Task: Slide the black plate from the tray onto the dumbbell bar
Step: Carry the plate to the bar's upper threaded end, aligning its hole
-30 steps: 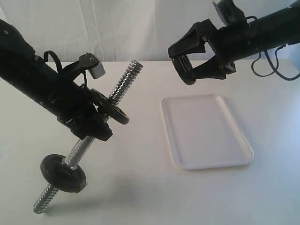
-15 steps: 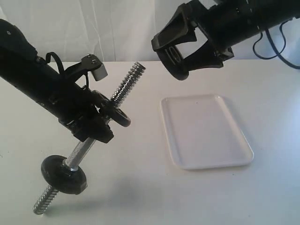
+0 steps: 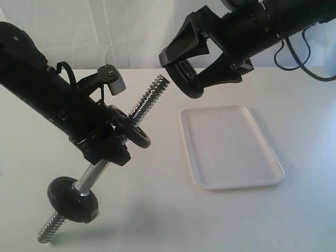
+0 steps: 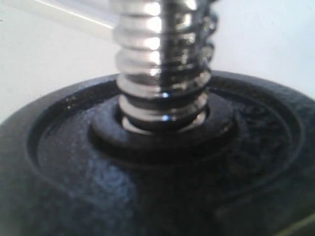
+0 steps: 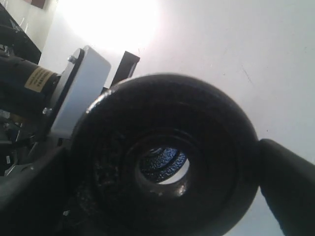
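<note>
Leftward across the upper part of the exterior view, the right gripper (image 3: 184, 72) has carried the black plate (image 3: 187, 85) since a second ago, and it now hangs just off the upper threaded tip of the dumbbell bar (image 3: 148, 99), close but not on it. Its fingers are clamped on the plate's rim, with the plate tilted so its face is turned toward the tip. In the right wrist view the plate (image 5: 206, 123) fills the middle of the frame, and part of a black disc shows through its centre hole. The white tray (image 3: 231, 149) lies bare on the table (image 3: 157, 210), right of centre, below the plate and well apart from it. At the left, the left gripper (image 3: 113, 146) is closed around the bar's knurled middle, holding it slanted from lower left to upper right. One black disc (image 3: 135, 132) sits on the bar just above that grip, and a second disc (image 3: 73, 197) sits near the lower threaded end. The left wrist view shows threads rising out of a disc's hub (image 4: 162, 123).
</note>
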`<state>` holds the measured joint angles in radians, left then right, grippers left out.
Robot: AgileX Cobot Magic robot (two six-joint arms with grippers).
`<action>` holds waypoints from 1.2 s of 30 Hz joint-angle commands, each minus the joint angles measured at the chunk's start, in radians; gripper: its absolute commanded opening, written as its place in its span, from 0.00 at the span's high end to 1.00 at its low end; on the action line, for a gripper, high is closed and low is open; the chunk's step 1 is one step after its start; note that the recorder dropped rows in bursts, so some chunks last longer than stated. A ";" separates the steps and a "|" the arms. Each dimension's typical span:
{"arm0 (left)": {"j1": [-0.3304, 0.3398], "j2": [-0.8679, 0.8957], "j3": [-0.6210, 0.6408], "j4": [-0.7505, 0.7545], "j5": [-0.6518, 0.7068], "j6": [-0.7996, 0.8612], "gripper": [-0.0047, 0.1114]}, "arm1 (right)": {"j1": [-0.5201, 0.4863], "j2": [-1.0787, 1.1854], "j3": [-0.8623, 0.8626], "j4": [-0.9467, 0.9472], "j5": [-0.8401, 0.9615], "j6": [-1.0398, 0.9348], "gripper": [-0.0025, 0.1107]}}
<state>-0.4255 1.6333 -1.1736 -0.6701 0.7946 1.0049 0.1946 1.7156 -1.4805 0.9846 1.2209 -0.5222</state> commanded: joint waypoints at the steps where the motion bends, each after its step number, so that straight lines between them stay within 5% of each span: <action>1: -0.005 -0.056 -0.025 -0.196 0.078 0.017 0.96 | 0.014 -0.016 -0.006 0.069 0.000 0.004 0.98; 36: -0.005 -0.072 -0.025 -0.211 0.118 0.097 0.96 | 0.075 -0.015 0.015 0.065 0.000 0.014 0.98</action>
<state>-0.4272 1.6273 -1.1736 -0.6271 0.8584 1.1095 0.2687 1.7156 -1.4611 0.9771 1.2132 -0.5083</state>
